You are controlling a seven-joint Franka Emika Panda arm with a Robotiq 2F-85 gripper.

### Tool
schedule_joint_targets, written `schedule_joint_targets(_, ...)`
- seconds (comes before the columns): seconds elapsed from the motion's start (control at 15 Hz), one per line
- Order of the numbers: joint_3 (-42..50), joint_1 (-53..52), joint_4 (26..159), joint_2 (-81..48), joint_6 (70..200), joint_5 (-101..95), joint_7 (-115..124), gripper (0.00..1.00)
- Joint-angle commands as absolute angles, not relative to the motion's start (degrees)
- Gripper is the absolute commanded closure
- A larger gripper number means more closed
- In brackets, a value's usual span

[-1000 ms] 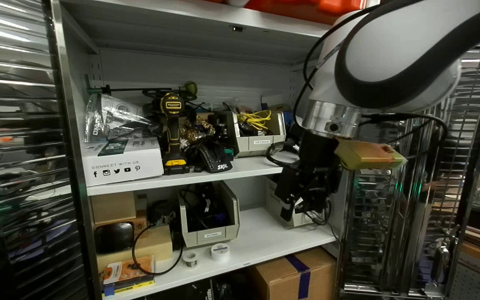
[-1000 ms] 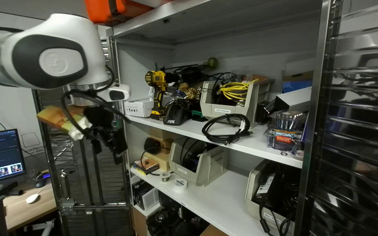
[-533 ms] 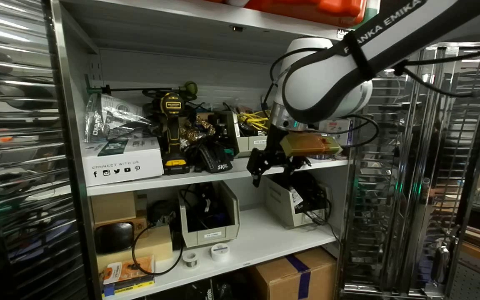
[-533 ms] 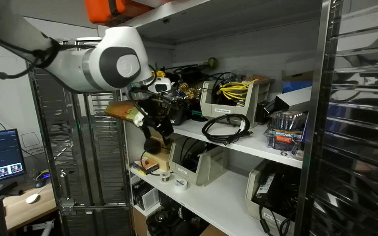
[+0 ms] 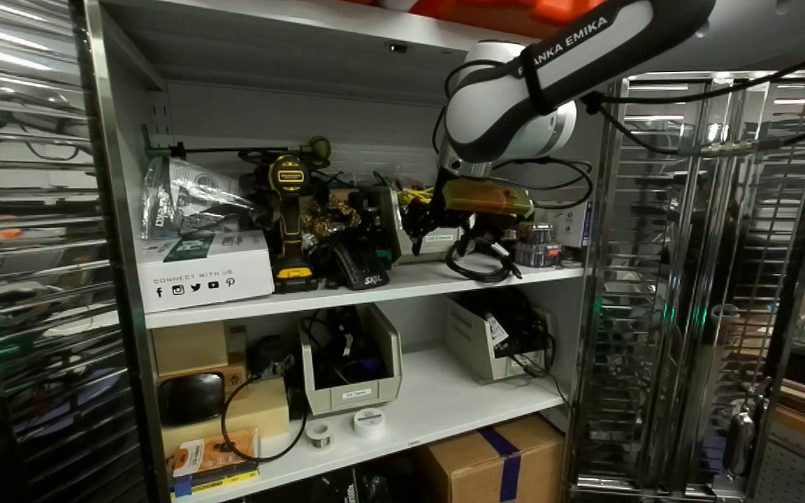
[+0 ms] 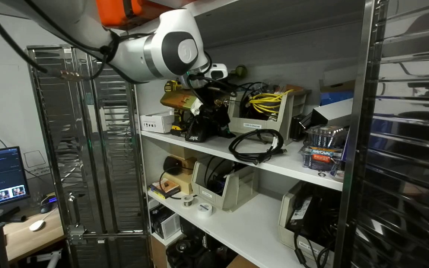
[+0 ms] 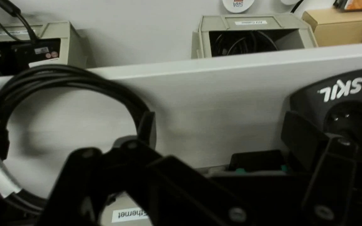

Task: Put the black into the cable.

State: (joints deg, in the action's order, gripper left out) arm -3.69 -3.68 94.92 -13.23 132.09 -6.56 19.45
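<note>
White shelf [image 7: 196,106] | black cable [image 7: 74,77] coiled near-round, plug end [image 6: 283,150] pointing toward battery pack [image 6: 320,153] | gripper [image 7: 222,131] spread wide

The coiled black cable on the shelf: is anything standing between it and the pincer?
Nothing visible stands between them. In the wrist view, one finger of the open pincer overlaps the coiled black cable; whether they touch isn't clear. The SKIL device shows on the opposite side, off that path.
</note>
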Motion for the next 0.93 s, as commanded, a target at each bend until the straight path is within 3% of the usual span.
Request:
schedule_joint_targets(0.0,-1.3,-4.9,83.38,-19.02,125.3,-7.55,21.22,0.0)
schedule_joint_targets(0.8,2.25,-5.25,67.06,-31.93,114.39,-7.08,22.62,0.0)
schedule_joint_targets(0.87,2.27,-5.48,65.91,-32.88,114.0,-7.12,22.7,0.07)
